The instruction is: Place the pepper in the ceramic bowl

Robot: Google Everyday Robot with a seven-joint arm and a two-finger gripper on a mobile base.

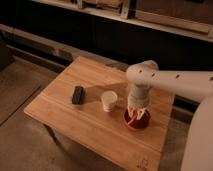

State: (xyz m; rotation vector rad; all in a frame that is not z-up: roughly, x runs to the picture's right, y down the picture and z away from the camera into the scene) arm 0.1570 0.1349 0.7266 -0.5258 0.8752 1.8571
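The red ceramic bowl (144,123) sits on the right part of the wooden table (85,125). My gripper (135,114) points straight down from the white arm, directly over the bowl, with its tip well above the rim. A thin red-orange streak, which looks like the pepper (131,119), shows at the gripper's tip against the bowl's left half. I cannot tell whether it is held or lying in the bowl. The arm hides the back of the bowl.
A small white paper cup (109,101) stands just left of the bowl. A small black rectangular block (78,94) lies further left. Dark shelving runs behind the table. The table's right edge is close to the bowl.
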